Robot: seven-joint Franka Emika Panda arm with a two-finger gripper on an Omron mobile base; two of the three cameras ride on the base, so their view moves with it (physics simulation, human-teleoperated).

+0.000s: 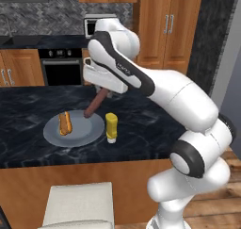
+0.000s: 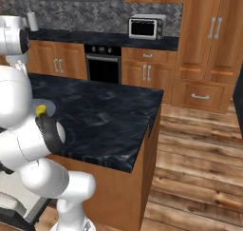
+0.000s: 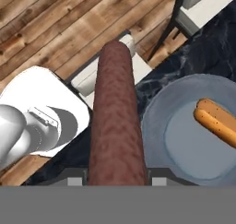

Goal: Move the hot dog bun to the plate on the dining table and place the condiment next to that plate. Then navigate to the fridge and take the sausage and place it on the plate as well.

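No readable text, labels, brands, numbers or signs on anything in view

**Sausage over the plate, bun and condiment set down**

I see the sausage (image 1: 96, 103) as a long reddish-brown cylinder with rounded ends, slanting down toward the grey plate (image 1: 87, 133), its lower tip just over the plate's far rim. In my hand view the sausage (image 3: 116, 121) runs straight away from me, its far end past the plate's (image 3: 159, 126) edge. The hot dog bun (image 1: 65, 123), golden-brown and split along its top, lies flat on the left part of the round plate. The condiment (image 1: 111, 127), a yellow squeeze bottle with a white base, stands upright on the dark counter (image 1: 141, 129) just beside the plate's right edge.
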